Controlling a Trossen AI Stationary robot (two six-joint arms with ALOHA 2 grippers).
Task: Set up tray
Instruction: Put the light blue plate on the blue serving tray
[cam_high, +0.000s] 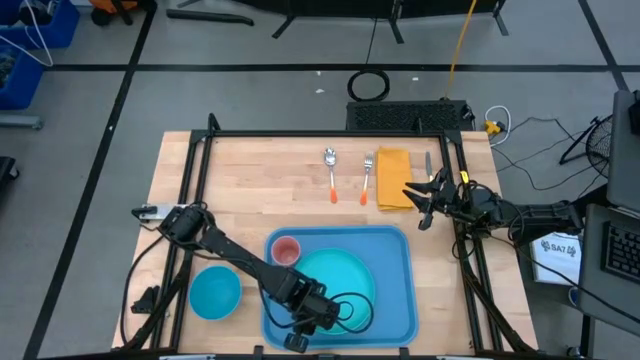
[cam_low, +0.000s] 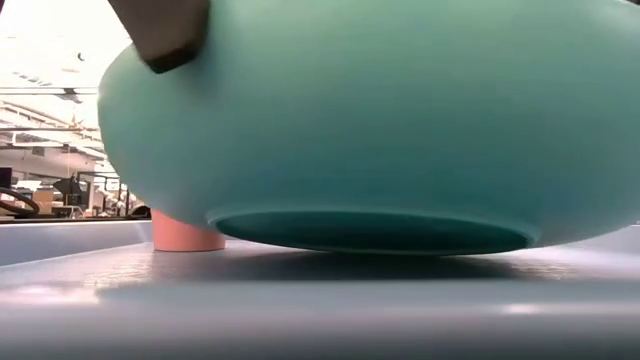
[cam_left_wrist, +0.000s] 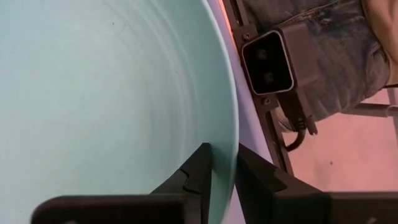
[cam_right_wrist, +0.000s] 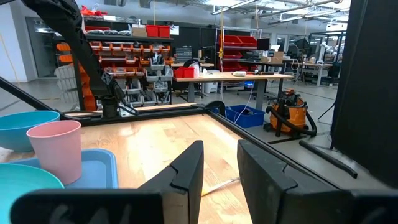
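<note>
- Tray, lower centre of the high view — light, stiff, slick plastic; I'd take its low rim.
- My left claw straddles the plate rim, jaws slightly apart.
- My right claw waits over the right side of the table, spread and empty.

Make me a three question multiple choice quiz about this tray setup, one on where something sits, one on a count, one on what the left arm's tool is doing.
1. Where is the pink cup?
A. on the light-blue tray
B. inside the blue bowl
C. on the yellow napkin

2. How many orange-handled utensils lie on the wooden table?
A. none
B. two
C. four

3. What is the left tool doing?
A. hanging over the napkin
B. gripping the cup
C. straddling the teal plate rim

Answers:
1 A, the cup stands in the tray's far left corner.
2 B, a spoon and fork lie side by side.
3 C, one finger sits on each side of the rim.
</note>
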